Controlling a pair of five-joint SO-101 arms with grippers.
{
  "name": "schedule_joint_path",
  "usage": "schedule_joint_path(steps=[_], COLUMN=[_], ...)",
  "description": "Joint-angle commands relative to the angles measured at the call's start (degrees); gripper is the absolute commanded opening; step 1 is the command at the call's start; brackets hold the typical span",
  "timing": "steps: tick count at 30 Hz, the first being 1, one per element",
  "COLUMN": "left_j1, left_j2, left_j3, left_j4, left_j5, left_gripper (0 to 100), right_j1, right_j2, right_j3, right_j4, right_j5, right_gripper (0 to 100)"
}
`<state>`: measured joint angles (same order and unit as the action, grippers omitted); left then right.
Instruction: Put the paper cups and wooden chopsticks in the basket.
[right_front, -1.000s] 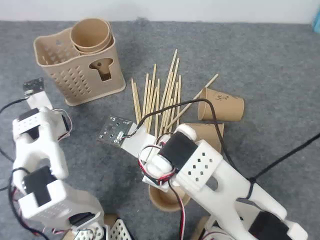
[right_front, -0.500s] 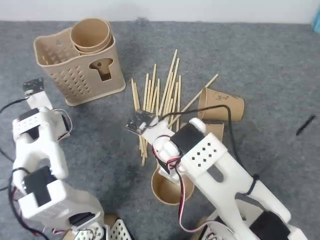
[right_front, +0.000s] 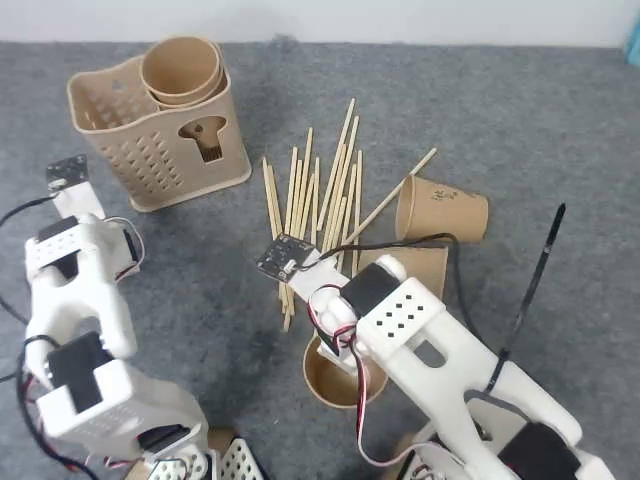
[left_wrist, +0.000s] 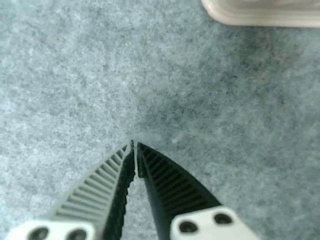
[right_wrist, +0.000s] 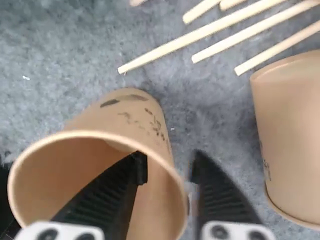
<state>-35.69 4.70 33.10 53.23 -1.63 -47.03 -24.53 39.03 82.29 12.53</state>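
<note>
Right gripper (right_wrist: 167, 167) is closing on the wall of the paper cup (right_wrist: 90, 170), one finger inside, one outside. Chopsticks (right_front: 322, 200) lie scattered at twelve o'clock from it, and the basket (right_front: 160, 160) sits out at ten. Left gripper (left_wrist: 134, 147), jaws pressed together, hangs over grey carpet (left_wrist: 225, 100).

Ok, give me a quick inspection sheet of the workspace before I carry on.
Surface: grey carpet.
Job's things: basket upright, stacked cups in one compartment; chopsticks loose on the carpet; side cup lying down; second cup partly under the right arm; third cup between the right end effector's fingers.
Clutter: nothing seen.
End effectors: right end effector closing on the third cup's wall, one finger inside; left end effector shut over bare carpet.
Cables: black cable by the right arm.
Surroundings: pale wall.
</note>
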Motion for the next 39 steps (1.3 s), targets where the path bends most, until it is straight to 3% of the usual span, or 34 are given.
schedule_joint_path(steps=[1, 5, 11, 20, 28, 39], left_j1=[0.18, 0.26, 0.26, 0.26, 0.26, 0.26], left_j2=[-0.35, -0.35, -0.35, -0.35, -0.35, -0.35], left_j3=[-1.98, -1.98, -1.98, -1.98, -1.98, -1.98], left_j4=[-0.88, -0.88, -0.88, -0.88, -0.88, -0.88], left_j5=[0.62, 0.62, 0.62, 0.62, 0.62, 0.62], left_gripper=[1, 1, 1, 1, 1, 1], right_j1=[0.84, 0.92, 0.92, 2.95, 4.97, 5.14], right_j2=[-3.38, -3.3, -2.68, 4.7, 23.96, 45.93], right_j3=[-0.79, -7.91, -30.42, -62.51, -88.53, -114.37], right_j4=[-0.31, 5.41, 16.92, 18.33, 13.05, -6.9], right_j5=[-0.53, -0.35, -0.26, -0.88, -6.77, -6.77], right_gripper=[3.0, 0.9, 0.6, 0.6, 0.6, 0.6])
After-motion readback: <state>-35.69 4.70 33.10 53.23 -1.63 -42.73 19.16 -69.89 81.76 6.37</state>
